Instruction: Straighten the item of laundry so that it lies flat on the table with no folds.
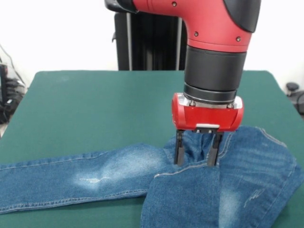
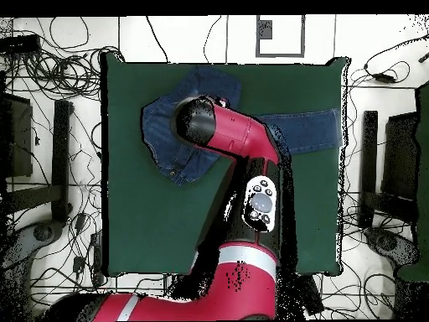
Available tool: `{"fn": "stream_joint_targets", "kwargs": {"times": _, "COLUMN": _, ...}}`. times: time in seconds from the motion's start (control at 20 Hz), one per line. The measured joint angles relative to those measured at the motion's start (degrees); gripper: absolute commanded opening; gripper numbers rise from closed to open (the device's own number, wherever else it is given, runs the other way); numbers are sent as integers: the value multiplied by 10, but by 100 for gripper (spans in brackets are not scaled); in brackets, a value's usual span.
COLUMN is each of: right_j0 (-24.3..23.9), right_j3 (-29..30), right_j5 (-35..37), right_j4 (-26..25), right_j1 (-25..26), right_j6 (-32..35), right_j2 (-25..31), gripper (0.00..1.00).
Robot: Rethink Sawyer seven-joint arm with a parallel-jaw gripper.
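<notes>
The blue denim jeans [image 1: 118,171] lie at the near side of the dark green table [image 1: 95,104]. One leg stretches flat to the left. The rest is folded over itself at the right, with a fold edge running just below my gripper. My gripper [image 1: 196,163] points straight down with its two fingers apart, and the tips rest on the denim at the fold. Nothing is lifted. In the overhead view the arm hides the gripper. There the jeans [image 2: 167,134] lie bunched at the table's [image 2: 151,226] upper left, with one leg [image 2: 310,130] reaching right.
The black pedestal [image 1: 147,42] stands behind the table's far edge. In the overhead view, cables [image 2: 50,50] lie on the floor around the table and dark stands [image 2: 394,159] sit beside it. The jeans reach the table's near edge.
</notes>
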Motion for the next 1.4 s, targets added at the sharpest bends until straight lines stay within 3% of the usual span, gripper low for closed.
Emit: {"fn": "stream_joint_targets", "kwargs": {"times": 1.4, "right_j0": 22, "right_j3": 2, "right_j5": 0, "right_j4": 0, "right_j1": 4, "right_j6": 0, "right_j2": 24, "gripper": 100}}
